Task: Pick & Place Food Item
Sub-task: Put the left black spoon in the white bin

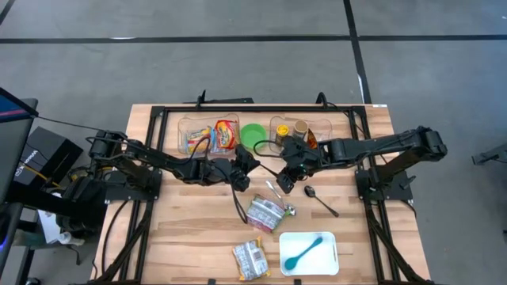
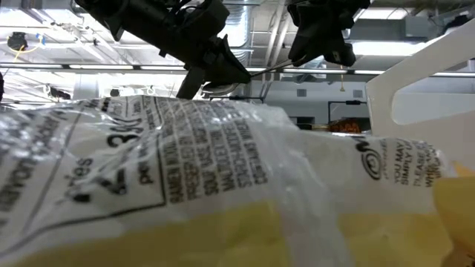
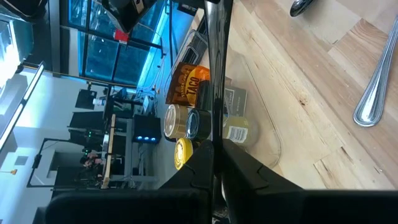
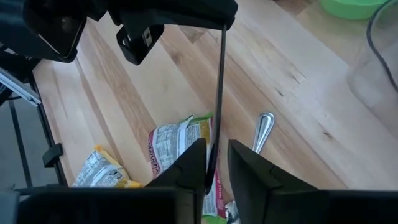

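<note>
- Left hand point(image 1: 244, 168) is clamped on one end of a thin dark rod point(image 4: 219, 93) above the desk point(image 1: 190, 222).
- Right hand point(image 1: 287, 176) is closing on the other end, fingers narrow.
- Green-labelled food packet point(image 1: 264, 212) lies on the desk, below both hands.

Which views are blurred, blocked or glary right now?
Low view: a snack packet against the lens fills most of the frame, print soft. Left wrist view: blue window glare behind the jars. High view: even light, all sharp. Right wrist view: clear.

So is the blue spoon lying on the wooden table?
No, the blue spoon lies inside the white tray near the table's front edge, not on the bare wood.
</note>
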### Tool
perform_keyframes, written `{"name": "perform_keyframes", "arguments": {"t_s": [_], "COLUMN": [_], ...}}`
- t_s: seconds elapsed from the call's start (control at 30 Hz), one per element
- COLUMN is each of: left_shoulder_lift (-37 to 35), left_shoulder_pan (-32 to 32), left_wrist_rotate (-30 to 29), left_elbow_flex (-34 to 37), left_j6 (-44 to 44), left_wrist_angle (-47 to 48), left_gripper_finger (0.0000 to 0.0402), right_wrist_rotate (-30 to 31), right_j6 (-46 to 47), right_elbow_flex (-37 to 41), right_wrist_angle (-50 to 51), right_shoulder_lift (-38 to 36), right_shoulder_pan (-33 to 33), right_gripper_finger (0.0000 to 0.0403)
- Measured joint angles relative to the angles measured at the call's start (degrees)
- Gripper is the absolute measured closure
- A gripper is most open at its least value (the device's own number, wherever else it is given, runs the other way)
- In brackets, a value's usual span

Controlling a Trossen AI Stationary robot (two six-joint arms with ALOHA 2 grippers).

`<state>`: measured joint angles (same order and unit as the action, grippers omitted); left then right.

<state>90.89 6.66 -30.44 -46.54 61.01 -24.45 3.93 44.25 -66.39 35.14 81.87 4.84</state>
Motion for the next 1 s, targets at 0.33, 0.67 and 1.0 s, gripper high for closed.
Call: {"name": "perform_keyframes", "arguments": {"t_s": [0.33,0.67,1.0], "left_shoulder_lift": [0.0,0.0,-0.33], "left_shoulder_pan": [0.02,0.02,0.02], "left_wrist_rotate": [-0.13,-0.02,0.25], "left_elbow_flex": [0.04,0.04,0.04], "left_j6": [0.0,-0.02,0.0], "left_wrist_angle": [0.05,0.02,-0.12], "left_gripper_finger": [0.0391,0.0391,0.0313], "right_wrist_rotate": [-2.41,-2.47,-2.65], "right_j6": [2.79,3.29,-0.67], "right_elbow_flex": [0.03,0.04,0.04], "right_wrist_angle": [0.39,0.94,0.65], "right_shoulder_lift": [-0.02,-0.02,-0.07], "right_shoulder_pan": [-0.04,-0.2,-0.39], "right_gripper_finger": [0.0394,0.0396,0.04]}}
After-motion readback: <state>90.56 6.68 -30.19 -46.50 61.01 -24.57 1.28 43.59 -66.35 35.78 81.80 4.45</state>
